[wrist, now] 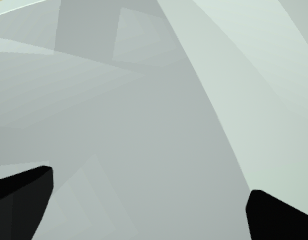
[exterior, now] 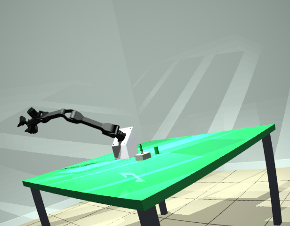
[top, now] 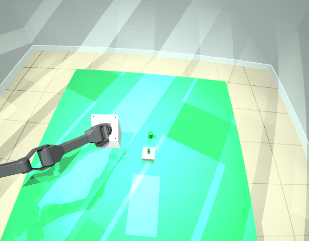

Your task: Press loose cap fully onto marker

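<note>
The marker (top: 148,150) (exterior: 140,148) stands upright, tip up and uncapped, in the small white holder block (top: 151,156) (exterior: 141,157). The green cap (top: 150,135) (exterior: 156,150) stands upright on the table, a short way from the block and apart from it. My gripper (exterior: 22,128) (wrist: 152,192) is wide open with nothing between its fingers. It is raised high, beyond the table's left edge in the exterior view, far from cap and marker. It is out of frame in the top view. The wrist view shows only walls beyond the fingers, neither cap nor marker.
The white arm base (top: 105,119) (exterior: 131,146) stands on the green table (top: 201,129) (exterior: 189,167), near the cap and holder block. The arm (top: 74,142) (exterior: 90,122) reaches away from them, above the table. Room walls stand behind the table.
</note>
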### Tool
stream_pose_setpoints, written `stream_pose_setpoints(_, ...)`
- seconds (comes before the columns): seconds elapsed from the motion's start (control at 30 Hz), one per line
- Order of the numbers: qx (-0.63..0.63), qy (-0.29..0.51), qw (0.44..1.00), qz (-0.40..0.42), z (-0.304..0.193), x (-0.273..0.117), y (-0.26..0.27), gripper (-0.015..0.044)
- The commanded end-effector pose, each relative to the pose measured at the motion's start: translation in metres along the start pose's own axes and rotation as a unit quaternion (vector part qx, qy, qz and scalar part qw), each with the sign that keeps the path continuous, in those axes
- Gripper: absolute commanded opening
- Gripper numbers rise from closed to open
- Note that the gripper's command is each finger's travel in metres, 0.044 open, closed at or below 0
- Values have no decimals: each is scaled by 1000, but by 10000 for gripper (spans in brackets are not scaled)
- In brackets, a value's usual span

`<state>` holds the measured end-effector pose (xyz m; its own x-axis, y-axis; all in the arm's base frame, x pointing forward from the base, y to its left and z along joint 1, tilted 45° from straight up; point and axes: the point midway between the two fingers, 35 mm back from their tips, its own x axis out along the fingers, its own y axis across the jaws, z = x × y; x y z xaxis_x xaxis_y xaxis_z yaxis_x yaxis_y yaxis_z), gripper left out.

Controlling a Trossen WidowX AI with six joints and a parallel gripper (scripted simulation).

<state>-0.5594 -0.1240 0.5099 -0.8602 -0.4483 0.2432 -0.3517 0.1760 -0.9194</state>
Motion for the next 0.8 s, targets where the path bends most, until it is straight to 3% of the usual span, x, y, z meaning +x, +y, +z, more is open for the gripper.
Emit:
stream_pose_setpoints(0.0, 1, 0, 1000, 1, 0, 0, 0, 374)
stream_pose_setpoints(0.17, 30, -13, 999, 29, 18, -4, 10, 242)
stream_pose_setpoints(0.47, 146, -118, 982, 32, 168, 1, -27, 241)
stream_pose_setpoints(0.77, 247, -224, 941, 55, 309, -37, -70, 241)
